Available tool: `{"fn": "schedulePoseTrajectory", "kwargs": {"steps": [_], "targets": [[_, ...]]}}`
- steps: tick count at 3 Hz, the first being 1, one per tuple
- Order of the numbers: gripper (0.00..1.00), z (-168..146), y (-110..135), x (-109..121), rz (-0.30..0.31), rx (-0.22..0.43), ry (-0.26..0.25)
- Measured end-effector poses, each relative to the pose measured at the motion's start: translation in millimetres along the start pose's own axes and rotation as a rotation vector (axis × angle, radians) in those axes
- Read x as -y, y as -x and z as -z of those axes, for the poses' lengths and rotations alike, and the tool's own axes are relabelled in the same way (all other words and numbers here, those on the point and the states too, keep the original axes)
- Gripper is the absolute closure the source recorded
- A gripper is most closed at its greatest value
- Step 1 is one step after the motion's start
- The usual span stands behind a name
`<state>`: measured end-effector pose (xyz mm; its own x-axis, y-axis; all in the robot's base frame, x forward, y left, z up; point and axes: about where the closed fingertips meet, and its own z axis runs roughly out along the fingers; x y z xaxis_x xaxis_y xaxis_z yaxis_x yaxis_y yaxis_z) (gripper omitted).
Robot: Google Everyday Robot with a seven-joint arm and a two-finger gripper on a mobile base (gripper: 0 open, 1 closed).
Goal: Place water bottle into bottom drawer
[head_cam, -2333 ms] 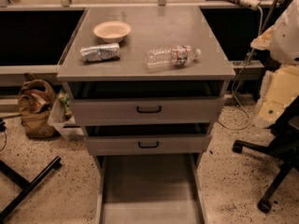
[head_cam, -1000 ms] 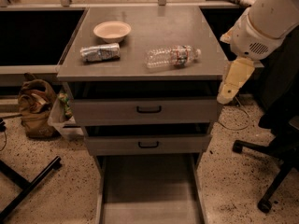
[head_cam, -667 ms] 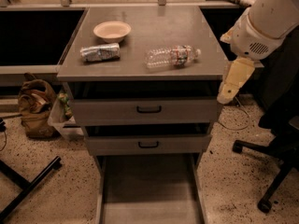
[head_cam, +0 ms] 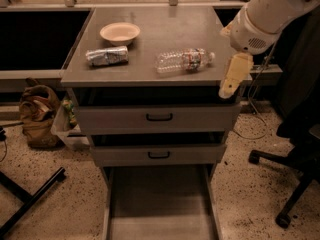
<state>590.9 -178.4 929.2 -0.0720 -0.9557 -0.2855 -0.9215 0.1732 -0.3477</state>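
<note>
The water bottle (head_cam: 183, 60) lies on its side on the grey cabinet top (head_cam: 150, 34), cap toward the right. The bottom drawer (head_cam: 159, 204) is pulled out at the bottom of the view, its flat grey floor bare. My gripper (head_cam: 231, 81) hangs from the white arm at the cabinet's right front corner, right of and slightly below the bottle's cap, not touching the bottle.
A cream bowl (head_cam: 119, 33) and a silvery can lie on the left of the cabinet top. Two shallower drawers with black handles (head_cam: 159, 117) sit above the bottom drawer. A brown bag (head_cam: 37, 114) stands left; a black chair base (head_cam: 287, 184) right.
The arm has swung in from the right edge of the view toward the cabinet's right front corner. The gripper now hangs closer to the bottle. Bottle and drawers have not moved.
</note>
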Motion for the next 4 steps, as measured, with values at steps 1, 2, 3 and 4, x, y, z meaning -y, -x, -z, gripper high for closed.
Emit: {"fn": "schedulePoseTrajectory", "kwargs": {"steps": [1,2,3,4], "targets": [[0.0,-20.3,12.2,32.5,0.04,0.03,0.0],[0.0,-73.4,22.9,79.0,0.072,0.052,0.047],[0.0,-73.4,22.9,79.0,0.072,0.052,0.047],[0.0,-82.0,28.2,85.9,0.097,0.044,0.04]]}}
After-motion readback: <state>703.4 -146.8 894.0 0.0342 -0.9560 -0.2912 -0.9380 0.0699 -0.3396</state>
